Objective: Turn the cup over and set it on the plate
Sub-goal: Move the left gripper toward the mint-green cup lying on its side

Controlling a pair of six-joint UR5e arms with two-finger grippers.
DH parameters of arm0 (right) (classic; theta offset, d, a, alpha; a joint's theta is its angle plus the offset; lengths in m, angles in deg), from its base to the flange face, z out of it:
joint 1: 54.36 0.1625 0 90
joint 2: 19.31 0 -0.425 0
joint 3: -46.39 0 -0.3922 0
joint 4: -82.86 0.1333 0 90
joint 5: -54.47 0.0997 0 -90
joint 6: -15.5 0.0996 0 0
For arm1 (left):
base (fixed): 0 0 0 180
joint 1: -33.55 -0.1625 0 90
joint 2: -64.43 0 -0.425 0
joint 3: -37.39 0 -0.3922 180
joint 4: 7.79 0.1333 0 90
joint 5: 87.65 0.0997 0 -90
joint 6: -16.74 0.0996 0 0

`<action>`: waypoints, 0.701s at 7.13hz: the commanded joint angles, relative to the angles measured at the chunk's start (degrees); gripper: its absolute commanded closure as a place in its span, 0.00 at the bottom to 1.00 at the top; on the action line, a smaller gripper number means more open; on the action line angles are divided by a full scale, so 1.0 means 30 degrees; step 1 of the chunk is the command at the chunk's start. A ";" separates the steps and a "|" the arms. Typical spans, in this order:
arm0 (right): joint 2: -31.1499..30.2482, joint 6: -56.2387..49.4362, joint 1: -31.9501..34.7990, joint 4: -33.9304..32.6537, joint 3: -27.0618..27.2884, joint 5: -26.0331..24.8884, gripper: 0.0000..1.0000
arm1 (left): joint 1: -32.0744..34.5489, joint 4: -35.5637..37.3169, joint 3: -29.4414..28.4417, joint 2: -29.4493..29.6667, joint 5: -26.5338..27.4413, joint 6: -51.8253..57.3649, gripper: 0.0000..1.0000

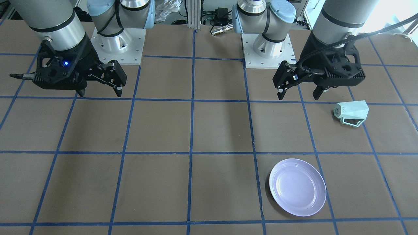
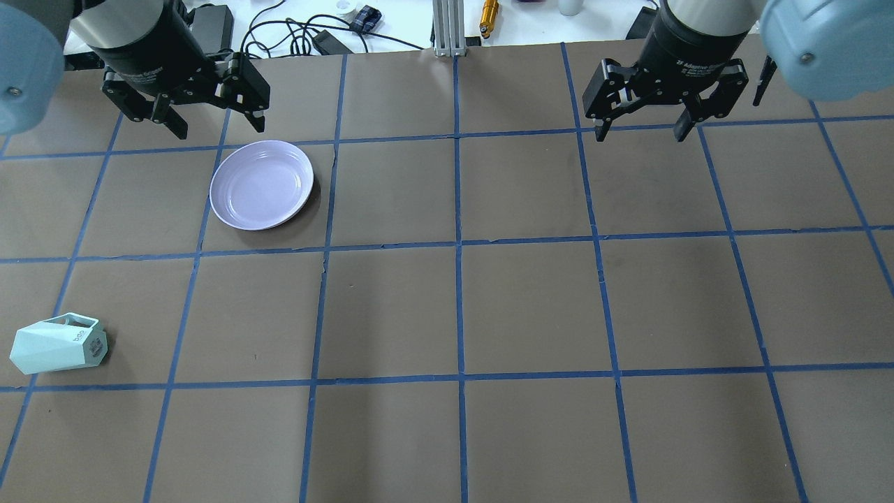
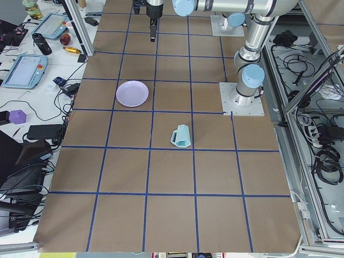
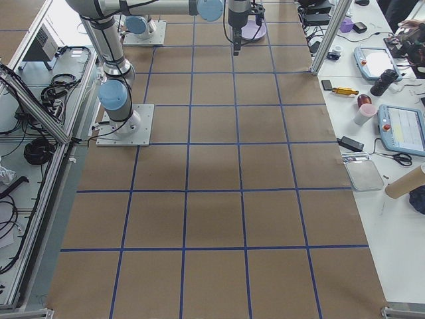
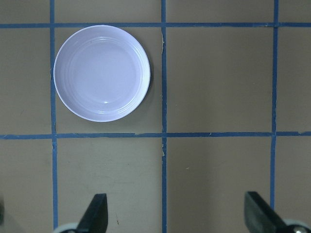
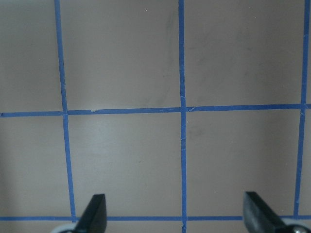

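The pale mint-green faceted cup [image 2: 59, 344] lies on its side at the table's near left, its dark-marked base pointing to the table's middle; it also shows in the front view [image 1: 351, 112] and the left side view [image 3: 181, 136]. The lavender plate [image 2: 262, 184] lies empty further out on the left, also seen in the front view [image 1: 297, 187] and the left wrist view [image 5: 101, 73]. My left gripper [image 2: 220, 129] hovers open and empty on my side of the plate, far from the cup. My right gripper [image 2: 640, 136] hovers open and empty over the right side.
Brown table surface with a blue tape grid [image 2: 457, 244]. Cables, a power brick and small tools lie beyond the table's far edge [image 2: 314, 35]. The arm bases [image 1: 117, 42] stand at the robot's side of the table.
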 commanded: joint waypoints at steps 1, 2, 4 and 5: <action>0.0000 0.0000 0.0001 0.0000 0.0000 0.0000 0.00 | -0.2179 -0.1186 0.0098 -0.0277 -0.0237 0.1493 0.00; 0.0000 0.0000 0.0001 -0.0029 0.0000 0.0000 0.00 | -0.3585 -0.1454 0.0186 -0.0366 -0.0848 0.3101 0.00; 0.0000 0.0000 0.0001 0.0000 0.0000 0.0000 0.00 | -0.6717 -0.2826 0.0245 -0.0367 -0.0884 0.7633 0.00; 0.0000 0.0000 0.0001 -0.0029 0.0000 0.0000 0.00 | -0.8416 -0.3558 0.0333 -0.0193 -0.0710 1.0964 0.00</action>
